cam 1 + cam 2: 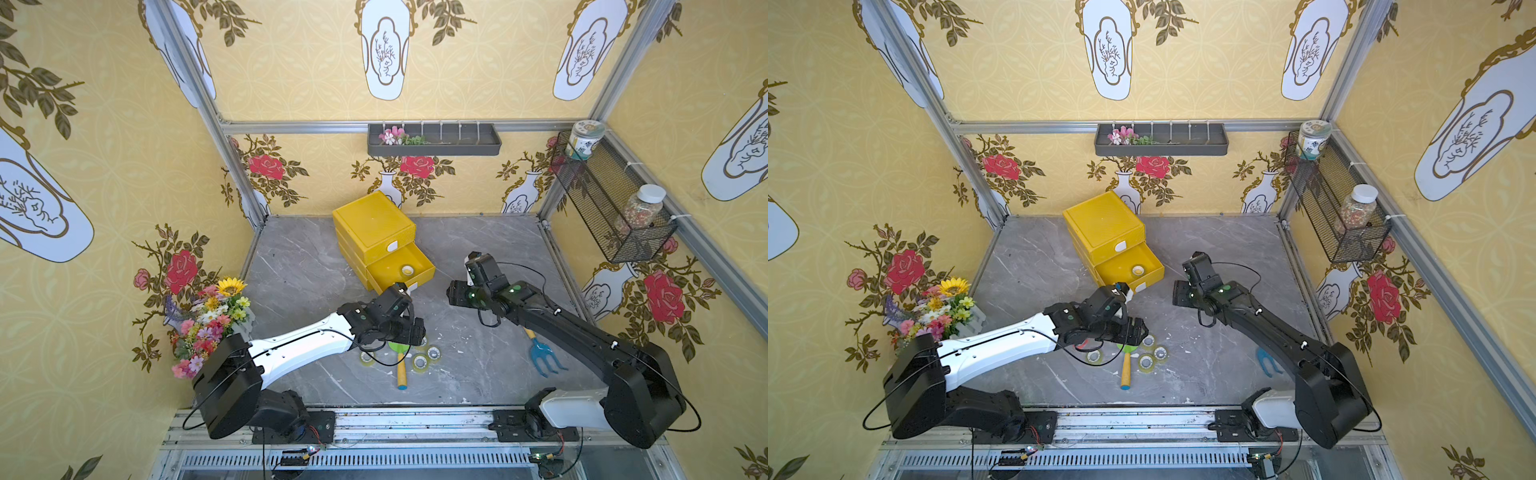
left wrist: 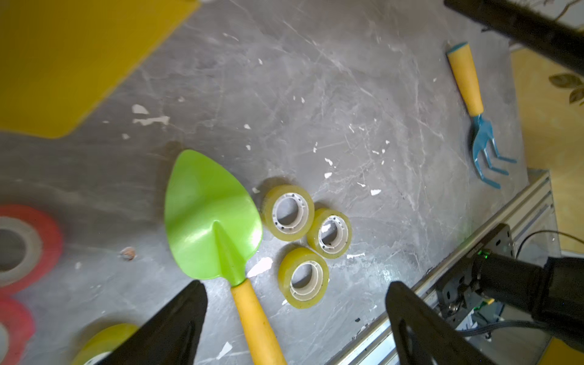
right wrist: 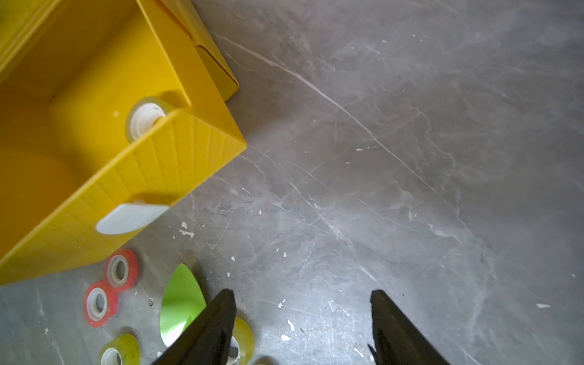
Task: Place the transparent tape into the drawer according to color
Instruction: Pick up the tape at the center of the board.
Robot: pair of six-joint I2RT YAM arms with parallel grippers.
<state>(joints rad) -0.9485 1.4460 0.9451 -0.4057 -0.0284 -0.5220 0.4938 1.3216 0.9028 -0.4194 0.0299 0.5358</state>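
Three yellowish transparent tape rolls [image 2: 288,212] [image 2: 330,233] [image 2: 304,278] lie in a cluster on the grey table beside a green trowel [image 2: 211,218]. My left gripper [image 2: 296,290] hovers over them, open and empty, one finger on each side of the nearest roll. Two red rolls [image 3: 121,270] [image 3: 99,303] lie in front of the yellow drawer cabinet [image 1: 374,226], and another yellowish roll [image 3: 120,349] sits close by. The cabinet's middle drawer [image 1: 424,272] is pulled out with one pale roll [image 1: 407,271] inside. My right gripper [image 3: 302,294] is open and empty over bare table beside the drawer.
A blue hand rake [image 1: 542,353] lies partly under the right arm. A flower bouquet [image 1: 208,324] stands at the left wall. A wire shelf [image 1: 611,208] with jars hangs on the right wall, and a grey tray [image 1: 434,141] on the back wall.
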